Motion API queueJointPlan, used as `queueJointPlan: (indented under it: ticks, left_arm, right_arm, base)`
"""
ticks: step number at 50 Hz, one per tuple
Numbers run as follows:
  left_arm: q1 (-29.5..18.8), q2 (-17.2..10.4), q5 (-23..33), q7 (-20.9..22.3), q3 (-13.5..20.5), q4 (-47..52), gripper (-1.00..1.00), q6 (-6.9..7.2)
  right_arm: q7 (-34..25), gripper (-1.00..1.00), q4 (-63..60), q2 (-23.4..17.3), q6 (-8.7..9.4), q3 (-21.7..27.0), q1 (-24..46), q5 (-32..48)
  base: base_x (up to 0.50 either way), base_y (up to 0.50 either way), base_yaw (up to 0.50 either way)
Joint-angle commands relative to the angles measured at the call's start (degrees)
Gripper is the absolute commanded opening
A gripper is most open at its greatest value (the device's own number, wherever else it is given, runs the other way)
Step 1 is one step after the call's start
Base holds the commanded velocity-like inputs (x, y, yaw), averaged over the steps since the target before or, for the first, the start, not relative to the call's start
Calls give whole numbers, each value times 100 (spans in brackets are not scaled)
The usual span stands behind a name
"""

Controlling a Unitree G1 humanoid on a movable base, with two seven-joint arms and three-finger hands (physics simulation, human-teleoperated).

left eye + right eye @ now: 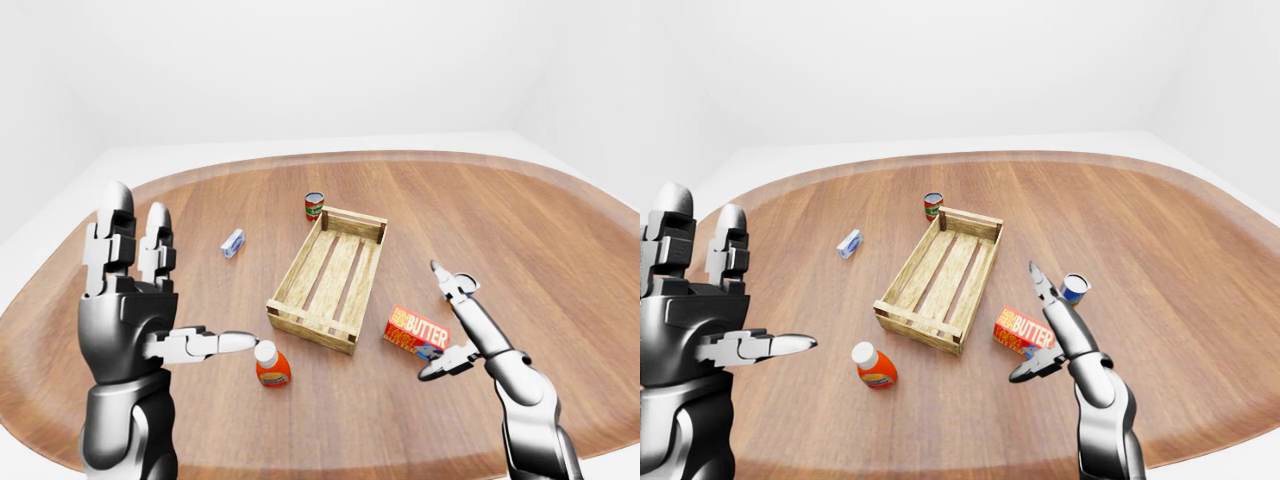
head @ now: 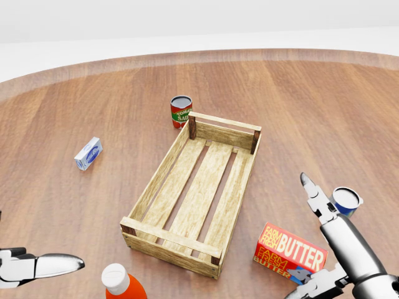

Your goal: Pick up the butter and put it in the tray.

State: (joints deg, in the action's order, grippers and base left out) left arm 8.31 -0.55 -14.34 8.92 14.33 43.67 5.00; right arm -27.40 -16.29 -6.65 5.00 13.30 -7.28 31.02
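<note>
Right hand open, fingers spread around the near right end of the butter box; contact cannot be confirmed. Butter lies on the table, just right of the wooden tray. Left hand raised, fingers spread, holding nothing.

Head view: tray sits mid-frame on the table. Tin can just beside its top corner. Small box well left. Bottle at bottom edge, lower left of tray. Butter lower right, small can right of it.
</note>
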Motion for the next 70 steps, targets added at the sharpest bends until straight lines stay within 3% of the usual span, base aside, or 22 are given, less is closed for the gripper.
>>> queueJointPlan:
  ticks: [1, 31, 53, 70]
  left_arm:
    - [-24, -15, 10, -22, 2, -33, 100, 0]
    - [-74, -42, -13, -40, 21, -112, 100, 0]
    - [-84, -44, -21, -50, 29, -85, 100, 0]
    - [-112, -57, 39, -72, 1, -201, 100, 0]
  right_arm:
    - [29, 100, 689, -194, 0, -53, 211, 61]
    - [99, 100, 2762, -851, 0, -47, 1116, 21]
    - [-18, 100, 2486, -897, 0, -88, 1179, 207]
    - [311, 100, 4157, -1213, 0, -212, 1895, -131]
  base:
    - [0, 0, 0]
    - [0, 0, 0]
    - [0, 0, 0]
    - [0, 0, 0]
